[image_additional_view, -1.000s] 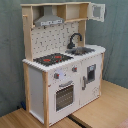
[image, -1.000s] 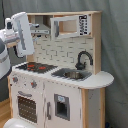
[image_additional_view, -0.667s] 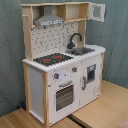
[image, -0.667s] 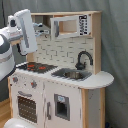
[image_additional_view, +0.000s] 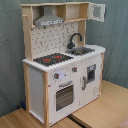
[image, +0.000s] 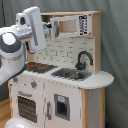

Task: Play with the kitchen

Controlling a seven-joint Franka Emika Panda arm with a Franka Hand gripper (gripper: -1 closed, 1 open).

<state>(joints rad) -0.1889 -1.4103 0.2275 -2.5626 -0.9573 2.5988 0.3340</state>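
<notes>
The toy kitchen (image: 65, 85) (image_additional_view: 62, 65) is white and light wood and stands on a wooden tabletop. It has a black hob with red rings (image: 40, 66) (image_additional_view: 52, 59), a black faucet (image: 84, 59) (image_additional_view: 75, 39) over the sink (image: 74, 74) (image_additional_view: 84, 50), an oven door (image: 27, 107) (image_additional_view: 64, 95), knobs (image: 34, 85) (image_additional_view: 56, 76) and a grey hood (image_additional_view: 49, 20). My white arm (image: 32, 29) reaches in from the first exterior view's left, above the hob. Its gripper (image: 48, 28) is at the upper shelf, by the hood. The arm does not show in the second exterior view.
A microwave-like cabinet (image: 71, 25) fills the top right of the kitchen, and its door (image_additional_view: 98, 11) stands open in the second exterior view. A rounded counter end (image: 100, 79) juts out beside the sink. A grey curtain (image: 116, 50) hangs behind.
My arm has moved slightly to the first exterior view's right, still near the kitchen's upper shelf. The kitchen itself has not moved.
</notes>
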